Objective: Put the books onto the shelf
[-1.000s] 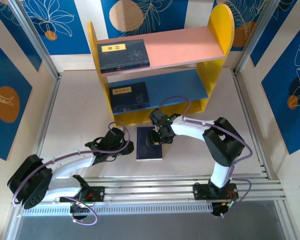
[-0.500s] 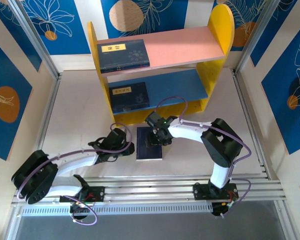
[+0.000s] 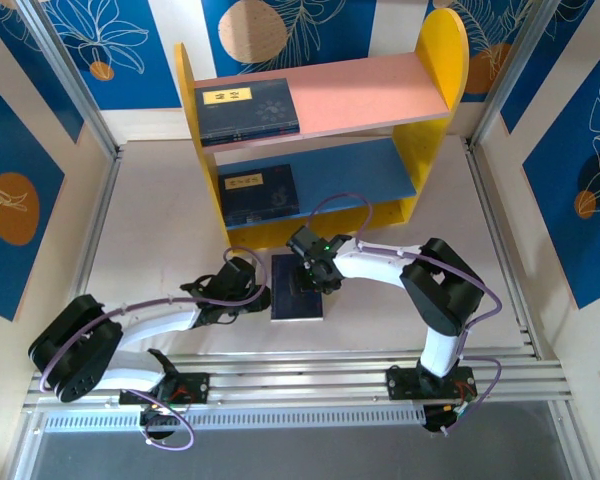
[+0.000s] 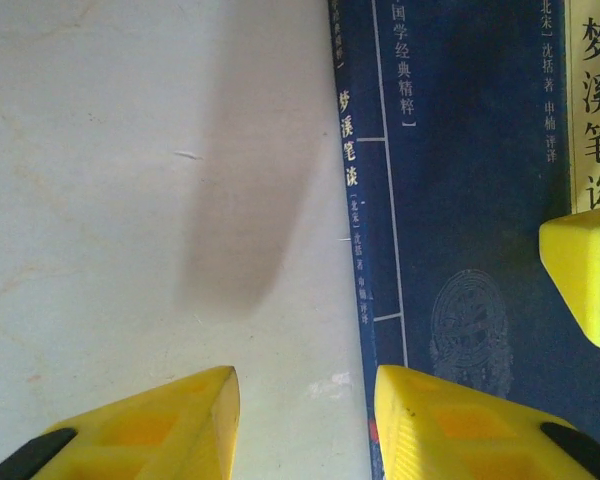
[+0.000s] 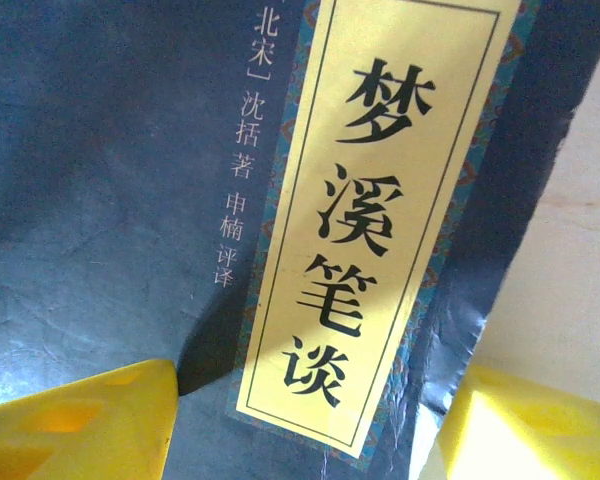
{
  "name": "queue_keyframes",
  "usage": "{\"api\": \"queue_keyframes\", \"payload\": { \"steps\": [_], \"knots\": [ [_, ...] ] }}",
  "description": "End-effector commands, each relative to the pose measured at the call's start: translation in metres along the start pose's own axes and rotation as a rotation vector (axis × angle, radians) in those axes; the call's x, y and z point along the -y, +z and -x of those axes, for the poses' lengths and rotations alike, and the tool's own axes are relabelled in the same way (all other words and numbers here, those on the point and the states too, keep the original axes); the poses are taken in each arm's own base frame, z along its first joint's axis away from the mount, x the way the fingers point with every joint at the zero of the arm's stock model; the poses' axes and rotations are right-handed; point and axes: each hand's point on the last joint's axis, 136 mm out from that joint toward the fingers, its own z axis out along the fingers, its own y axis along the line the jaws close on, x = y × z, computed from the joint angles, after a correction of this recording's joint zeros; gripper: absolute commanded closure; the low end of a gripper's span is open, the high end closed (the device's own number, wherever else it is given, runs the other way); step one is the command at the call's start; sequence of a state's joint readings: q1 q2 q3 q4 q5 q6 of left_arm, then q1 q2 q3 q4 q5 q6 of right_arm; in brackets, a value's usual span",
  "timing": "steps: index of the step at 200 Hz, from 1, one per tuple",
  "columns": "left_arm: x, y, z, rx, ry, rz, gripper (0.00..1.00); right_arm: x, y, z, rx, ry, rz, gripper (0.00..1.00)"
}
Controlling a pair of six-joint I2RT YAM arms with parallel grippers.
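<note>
L tool (image 3: 257, 297) crept to book (image 3: 295, 306) left edge; open table (image 3: 160, 230) beyond.

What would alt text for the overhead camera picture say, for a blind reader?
A dark navy book lies flat on a pale table, the left end effector at its left edge and the right end effector above its far half. Behind, a yellow-sided shelf holds two more books, one on each board.

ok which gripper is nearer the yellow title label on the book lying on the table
Right. The right gripper hangs over the title label, a finger either side; the left gripper straddles the spine edge of the book, away from the label.
</note>
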State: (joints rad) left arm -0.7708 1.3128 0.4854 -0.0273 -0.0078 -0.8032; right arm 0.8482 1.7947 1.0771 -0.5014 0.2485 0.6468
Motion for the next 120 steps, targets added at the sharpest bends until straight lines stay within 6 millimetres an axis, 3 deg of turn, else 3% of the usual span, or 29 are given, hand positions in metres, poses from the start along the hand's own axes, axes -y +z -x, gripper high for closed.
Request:
{"api": "queue_keyframes", "payload": {
  "steps": [1,120],
  "knots": [
    [0.012,0.000,0.005,0.007,0.009,-0.028,0.60,-0.083,0.023,-0.035,-0.139,-0.069,0.327,0.34],
    [0.014,0.006,0.004,-0.009,0.018,-0.021,0.60,-0.089,0.032,-0.044,-0.168,-0.068,0.356,0.43]
  ]
}}
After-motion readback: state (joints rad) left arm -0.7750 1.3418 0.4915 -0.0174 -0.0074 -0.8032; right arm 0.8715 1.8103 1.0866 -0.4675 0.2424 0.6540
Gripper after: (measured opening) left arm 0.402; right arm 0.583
